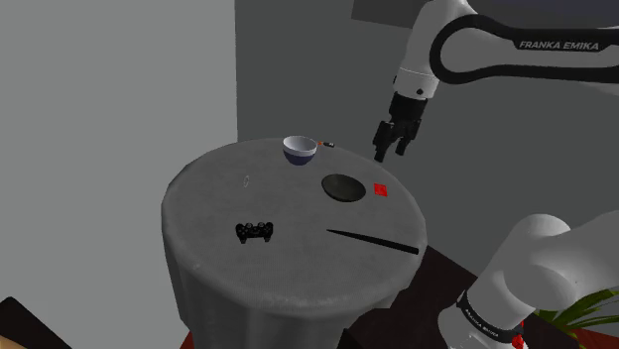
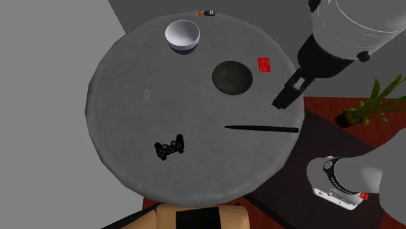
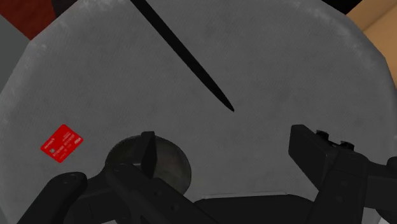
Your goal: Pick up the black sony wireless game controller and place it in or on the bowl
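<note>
The black game controller (image 1: 255,232) (image 2: 169,148) lies flat on the round grey table (image 1: 218,198), near the edge closest to the shoulder view's bottom left. A bowl (image 1: 300,149) (image 2: 182,35), white inside and dark blue outside, stands upright at the table's far side. My gripper (image 1: 390,152) (image 2: 284,102) (image 3: 229,153) hangs open above the table's edge at the shoulder view's right, well away from both the controller and the bowl. Its fingers (image 3: 147,153) stand apart with nothing between them.
A dark round dish (image 1: 340,186) (image 3: 170,167) and a red card (image 1: 380,189) (image 3: 62,142) lie below the gripper. A long thin black stick (image 1: 372,241) (image 3: 184,57) lies in front of them. A small red-and-black item (image 2: 207,13) sits past the bowl. A potted plant (image 2: 367,107) stands on the floor.
</note>
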Robot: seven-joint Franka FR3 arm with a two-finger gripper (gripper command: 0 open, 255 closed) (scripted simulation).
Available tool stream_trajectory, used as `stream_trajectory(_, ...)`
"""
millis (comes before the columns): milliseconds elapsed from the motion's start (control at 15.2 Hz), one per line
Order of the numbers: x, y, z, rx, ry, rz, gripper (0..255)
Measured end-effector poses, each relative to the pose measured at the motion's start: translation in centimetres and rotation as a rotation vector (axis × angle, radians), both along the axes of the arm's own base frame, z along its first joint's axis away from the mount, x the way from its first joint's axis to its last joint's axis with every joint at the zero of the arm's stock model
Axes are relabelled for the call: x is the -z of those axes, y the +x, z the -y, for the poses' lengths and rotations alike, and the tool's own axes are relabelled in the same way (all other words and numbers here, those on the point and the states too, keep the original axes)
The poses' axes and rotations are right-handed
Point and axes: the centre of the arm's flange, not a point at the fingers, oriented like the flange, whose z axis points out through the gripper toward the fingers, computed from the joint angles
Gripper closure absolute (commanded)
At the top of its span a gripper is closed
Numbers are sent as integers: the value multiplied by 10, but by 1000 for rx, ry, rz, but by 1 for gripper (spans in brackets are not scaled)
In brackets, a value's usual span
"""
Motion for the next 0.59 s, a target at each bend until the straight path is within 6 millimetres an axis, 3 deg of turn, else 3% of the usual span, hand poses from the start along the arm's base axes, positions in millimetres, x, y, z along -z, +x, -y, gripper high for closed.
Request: stream_trajectory(594,63,68,-83,-9,-15,-2,0)
